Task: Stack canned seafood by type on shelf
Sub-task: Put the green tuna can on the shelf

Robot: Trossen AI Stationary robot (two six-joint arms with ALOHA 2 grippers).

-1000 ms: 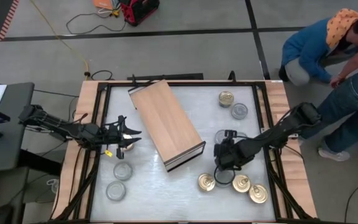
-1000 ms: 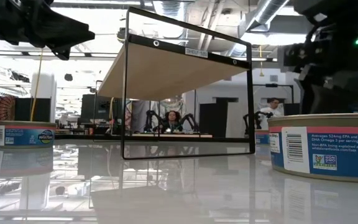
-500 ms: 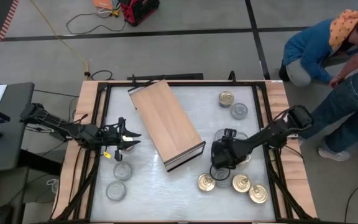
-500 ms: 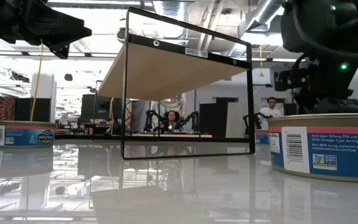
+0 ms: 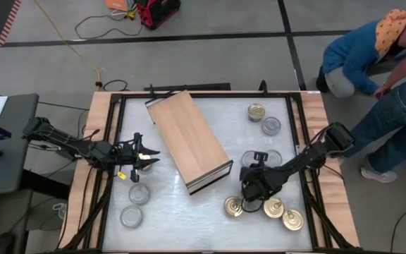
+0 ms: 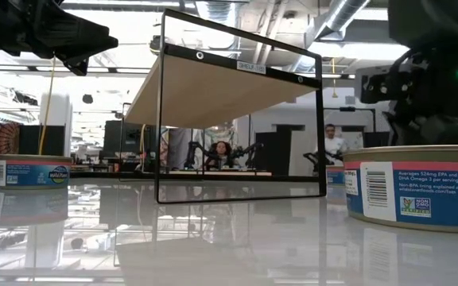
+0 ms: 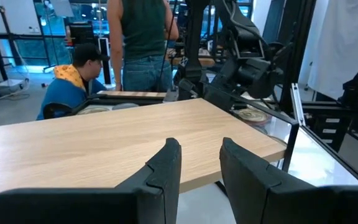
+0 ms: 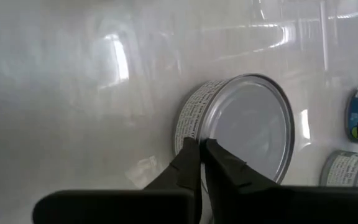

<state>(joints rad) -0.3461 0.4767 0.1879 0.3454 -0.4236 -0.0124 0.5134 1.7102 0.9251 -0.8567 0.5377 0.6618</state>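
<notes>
The right gripper [image 5: 247,190] has dropped nearer the gold-topped tins since 0.5 s ago, jaws nearly together over a short silver-topped round tin [image 8: 241,127] on the white bench [image 5: 210,212]; the nearest blue-labelled tin [image 6: 420,191] reads "524mg EPA and DHA Omega 3"; the left gripper [image 5: 145,155] waits, jaws apart, beside the long light-wood shelf [image 5: 189,137].

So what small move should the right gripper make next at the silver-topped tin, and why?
The right gripper sits at the rim of the silver-topped tin with its fingers almost together, too narrow to span it; whether they pinch the rim is unclear. So it should probably open the fingers and centre over the tin before gripping. The left gripper hovers open beside the shelf.
</notes>
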